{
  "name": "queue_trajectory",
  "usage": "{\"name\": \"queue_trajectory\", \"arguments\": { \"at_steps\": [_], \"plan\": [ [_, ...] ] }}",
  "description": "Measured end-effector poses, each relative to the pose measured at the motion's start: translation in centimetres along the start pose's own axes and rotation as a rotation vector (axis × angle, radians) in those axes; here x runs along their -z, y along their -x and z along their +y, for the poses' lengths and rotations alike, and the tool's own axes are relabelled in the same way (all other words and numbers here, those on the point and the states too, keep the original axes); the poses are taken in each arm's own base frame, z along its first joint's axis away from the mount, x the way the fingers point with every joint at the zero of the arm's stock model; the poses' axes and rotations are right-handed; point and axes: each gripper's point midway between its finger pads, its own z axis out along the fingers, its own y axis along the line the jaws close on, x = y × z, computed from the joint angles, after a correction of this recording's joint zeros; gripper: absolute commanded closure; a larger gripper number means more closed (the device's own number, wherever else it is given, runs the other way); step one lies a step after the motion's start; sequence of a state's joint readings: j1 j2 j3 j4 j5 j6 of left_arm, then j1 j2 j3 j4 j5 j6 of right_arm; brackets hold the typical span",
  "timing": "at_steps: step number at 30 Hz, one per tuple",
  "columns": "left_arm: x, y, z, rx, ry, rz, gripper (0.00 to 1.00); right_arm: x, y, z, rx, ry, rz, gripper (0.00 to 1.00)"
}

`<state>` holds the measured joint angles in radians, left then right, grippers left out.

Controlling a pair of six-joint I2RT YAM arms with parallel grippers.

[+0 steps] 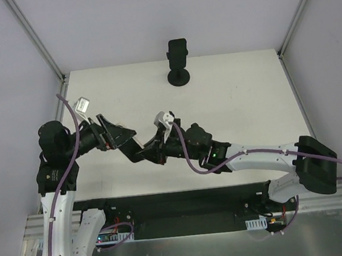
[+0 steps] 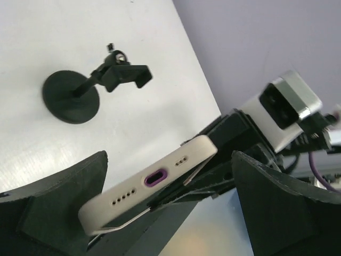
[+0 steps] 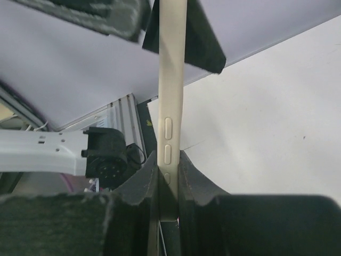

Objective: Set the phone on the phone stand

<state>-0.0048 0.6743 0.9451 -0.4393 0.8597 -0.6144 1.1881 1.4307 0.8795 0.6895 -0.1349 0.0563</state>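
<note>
Top view: left gripper point(image 1: 122, 136) and right gripper point(image 1: 149, 150) meet mid-table, and what lies between them is lost among black parts. The stand point(image 1: 178, 61) sits well apart at the far edge.

Left wrist: the phone point(image 2: 154, 184) hangs between the spread left fingers point(image 2: 53, 213) — neither touches it.

Right wrist: the phone is edge-on and its lower end is hidden — the right fingers point(image 3: 141, 184) pinch it.

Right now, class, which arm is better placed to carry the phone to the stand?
Right. The right gripper is shut on the phone, while the left gripper stands open around the phone's port end, with a gap showing. The stand is ahead of both arms.
</note>
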Motion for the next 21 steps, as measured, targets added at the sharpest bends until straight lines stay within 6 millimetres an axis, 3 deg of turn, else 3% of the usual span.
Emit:
{"name": "queue_trajectory", "arguments": {
  "at_steps": [4,9,12,16,21],
  "plan": [
    [0.1,0.1,-2.4,-0.080,-0.139,0.035,0.36,1.7,0.2,0.2,-0.015,0.073,-0.003,0.99],
    [0.6,0.3,-5.2,-0.173,-0.314,0.066,0.33,4.3,2.2,0.0,-0.051,0.143,-0.068,0.99],
    [0.9,-0.1,-6.5,-0.232,-0.395,0.075,0.43,5.3,2.9,-0.3,-0.085,0.188,-0.088,0.99],
    [0.9,-0.8,-7.9,-0.268,-0.486,0.106,0.52,5.9,3.7,0.9,-0.103,0.268,-0.099,0.99],
    [0.3,-2.4,-10.0,-0.289,-0.602,0.194,0.92,6.6,4.5,2.7,-0.099,0.359,-0.112,0.99]
  ]
}}
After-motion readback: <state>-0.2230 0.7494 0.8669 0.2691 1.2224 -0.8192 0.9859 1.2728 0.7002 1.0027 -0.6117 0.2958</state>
